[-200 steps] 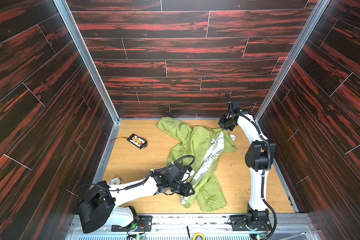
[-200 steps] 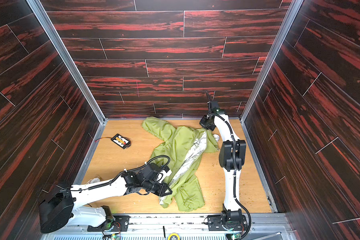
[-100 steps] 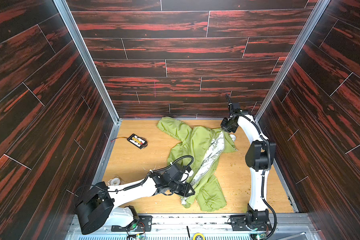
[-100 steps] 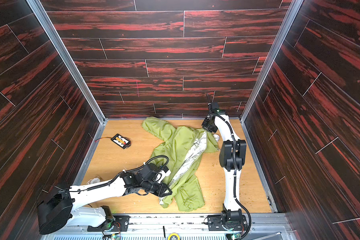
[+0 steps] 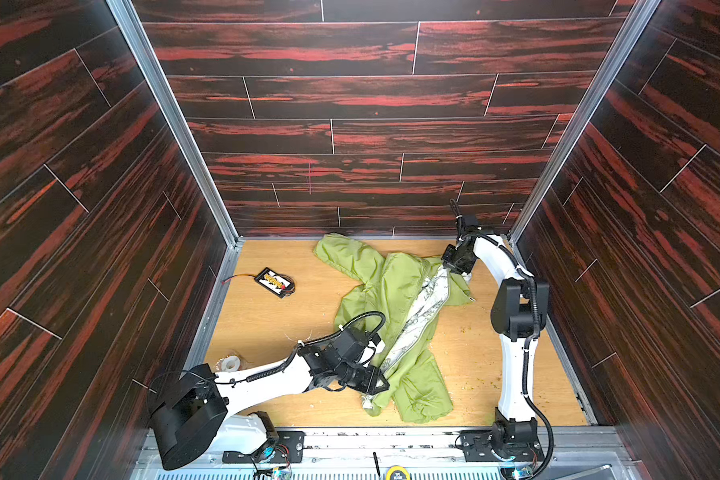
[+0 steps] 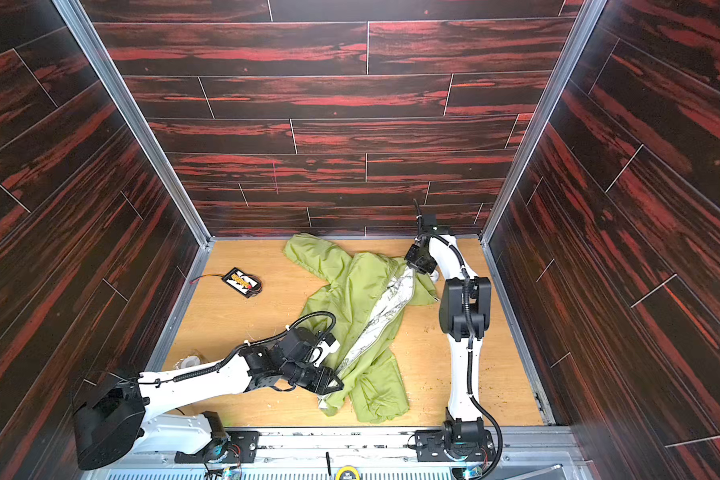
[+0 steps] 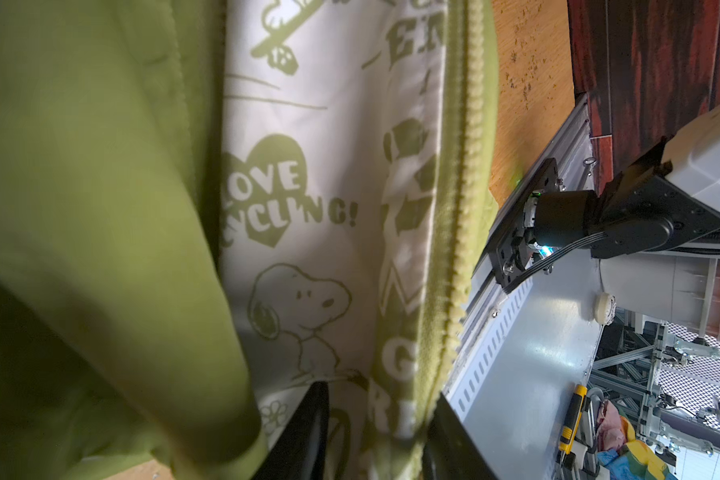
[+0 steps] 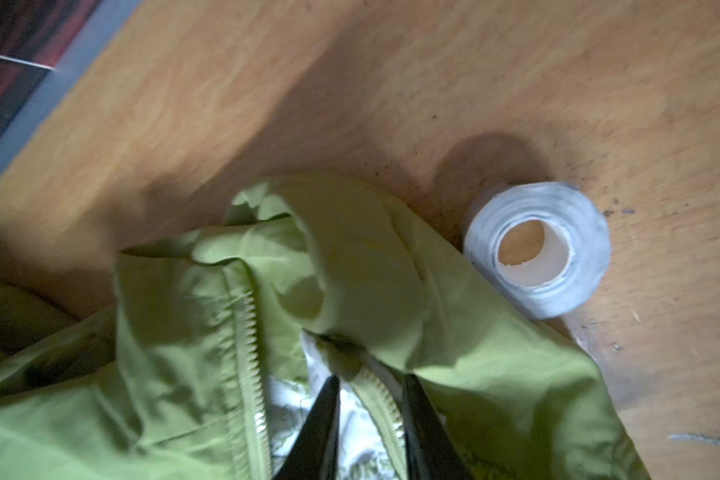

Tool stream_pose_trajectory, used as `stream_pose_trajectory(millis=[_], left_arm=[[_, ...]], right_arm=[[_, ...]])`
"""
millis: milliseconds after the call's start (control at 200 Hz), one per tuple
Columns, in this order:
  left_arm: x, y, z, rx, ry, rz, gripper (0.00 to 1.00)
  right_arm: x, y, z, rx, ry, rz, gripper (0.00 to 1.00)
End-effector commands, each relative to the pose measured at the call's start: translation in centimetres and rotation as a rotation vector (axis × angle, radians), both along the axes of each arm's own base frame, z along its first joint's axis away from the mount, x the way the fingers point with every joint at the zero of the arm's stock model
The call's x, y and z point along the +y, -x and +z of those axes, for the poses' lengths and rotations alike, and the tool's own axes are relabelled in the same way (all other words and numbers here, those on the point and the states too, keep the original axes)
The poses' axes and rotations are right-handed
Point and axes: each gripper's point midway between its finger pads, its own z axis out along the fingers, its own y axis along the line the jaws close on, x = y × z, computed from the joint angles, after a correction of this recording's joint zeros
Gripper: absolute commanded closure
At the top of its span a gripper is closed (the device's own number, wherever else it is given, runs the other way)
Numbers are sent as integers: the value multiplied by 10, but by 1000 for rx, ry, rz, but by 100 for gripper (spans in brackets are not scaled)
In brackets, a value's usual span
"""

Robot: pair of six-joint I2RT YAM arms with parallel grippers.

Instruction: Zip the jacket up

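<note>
Lengthwise, jacket point(image 5: 375, 286), collar point(image 5: 431, 264) far, hem point(image 5: 416, 401) near, left gripper point(image 7: 377, 411), right gripper point(image 8: 371, 399) both released.

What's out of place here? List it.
Loose clutter on the table: a tape roll against the jacket, a second tape roll beside the left arm, a wired black battery pack and scattered crumbs.

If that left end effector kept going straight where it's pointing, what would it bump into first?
The jacket. The left end effector straddles its open front edge, so white printed lining and green zipper lie right ahead; whether it already touches is unclear.
</note>
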Motion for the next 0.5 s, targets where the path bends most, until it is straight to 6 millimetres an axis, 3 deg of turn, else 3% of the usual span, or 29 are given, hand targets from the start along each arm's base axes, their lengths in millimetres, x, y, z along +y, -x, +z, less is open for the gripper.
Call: stream_pose_trajectory(millis=[0,150,301,491], left_arm=[[6,-2,3,-15,8,14,60],[10,-5,4,-10,19,31,61],[15,-9,8,-11,33,54,59],[16,-12,8,-4,44,60,59]], right_arm=[[4,1,-31,49,-34,0,75],[8,-2,-29,35,-60,-6,87],[14,-5,-12,1,-98,-9,100],[30,-13,10,-36,-184,0,100]])
